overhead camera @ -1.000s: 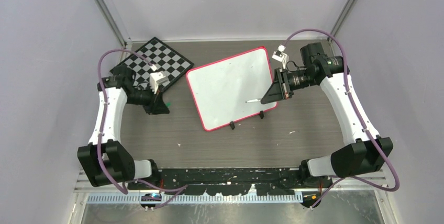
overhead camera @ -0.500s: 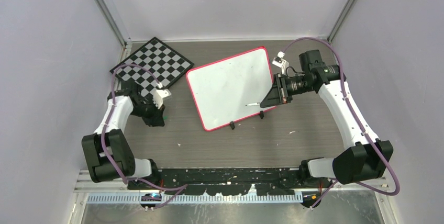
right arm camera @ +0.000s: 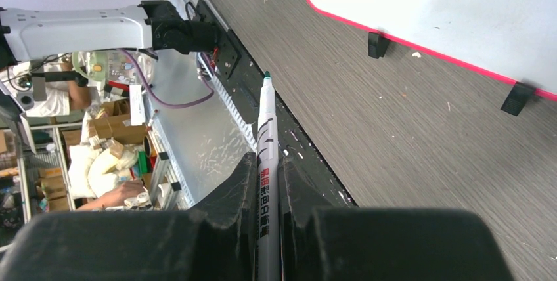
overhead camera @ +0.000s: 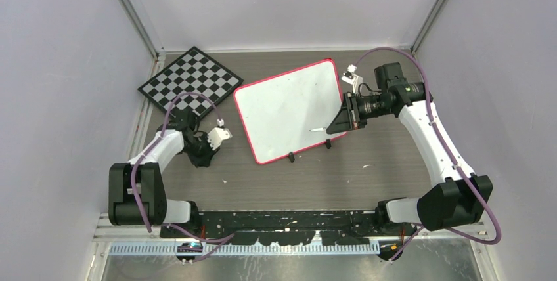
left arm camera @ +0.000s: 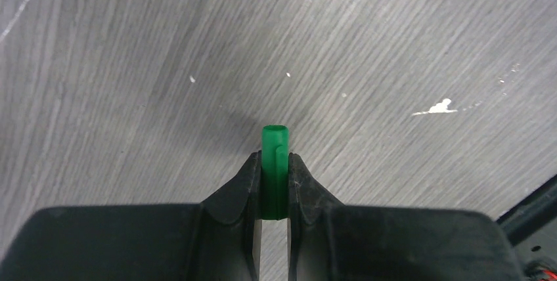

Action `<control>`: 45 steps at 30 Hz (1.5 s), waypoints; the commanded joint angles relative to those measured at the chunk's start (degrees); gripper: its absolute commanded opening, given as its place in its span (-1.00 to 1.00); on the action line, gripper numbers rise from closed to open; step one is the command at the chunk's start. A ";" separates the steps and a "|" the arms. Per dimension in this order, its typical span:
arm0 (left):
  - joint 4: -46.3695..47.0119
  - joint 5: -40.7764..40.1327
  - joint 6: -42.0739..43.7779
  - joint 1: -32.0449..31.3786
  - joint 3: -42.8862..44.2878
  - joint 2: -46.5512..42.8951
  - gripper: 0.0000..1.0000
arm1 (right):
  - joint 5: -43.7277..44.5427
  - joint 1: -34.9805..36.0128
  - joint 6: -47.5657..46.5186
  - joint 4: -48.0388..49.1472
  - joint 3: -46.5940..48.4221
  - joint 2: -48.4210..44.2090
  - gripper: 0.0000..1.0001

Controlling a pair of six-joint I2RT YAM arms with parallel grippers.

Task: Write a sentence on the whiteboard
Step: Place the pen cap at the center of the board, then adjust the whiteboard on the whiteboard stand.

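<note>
On the grey wood surface (overhead camera: 276,176) the whiteboard (overhead camera: 282,104) lies tilted at upper centre, blank. The right gripper (overhead camera: 333,123), nearer, clamps an uncapped marker (overhead camera: 317,127) at its lower-right edge, pointing left across the board. At lower left, the left gripper (overhead camera: 200,158) pinches a green cap (left arm camera: 275,140).

The left arm (overhead camera: 154,156) is folded low, its forearm reaching toward the right. The left gripper (left arm camera: 274,159) points down, both fingers pinched tight on a short green cap (left arm camera: 275,140) that sticks out past the tips. The right arm (overhead camera: 433,136) stretches forward and bends inward at the elbow. The right gripper (right arm camera: 266,163) lies roughly level, jaws clamped on a marker (right arm camera: 267,130) whose tip juts well ahead of the fingers.
</note>
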 commanded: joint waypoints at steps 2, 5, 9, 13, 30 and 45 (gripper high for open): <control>4.84 -2.76 -1.72 -3.09 -0.33 0.66 -0.72 | 1.22 0.79 0.20 2.18 1.73 0.85 -0.99; 4.58 -2.73 -1.64 -3.63 -0.23 0.75 -0.46 | 1.70 1.10 -0.01 2.22 2.07 1.43 -0.99; -0.40 1.20 -1.20 -3.66 2.07 -0.77 -0.08 | 2.00 1.15 -0.16 2.24 2.44 1.89 -1.00; -8.39 7.73 -2.97 -3.71 8.15 -3.21 0.10 | 1.82 1.15 -0.39 2.09 2.98 1.91 -0.99; 14.08 35.54 -56.01 -1.28 32.03 5.57 0.89 | -0.72 0.93 -1.30 0.32 7.04 -0.33 -1.00; 28.27 41.85 -66.61 -4.77 37.75 17.88 0.42 | -0.64 0.81 -1.53 -0.30 7.54 0.15 -1.00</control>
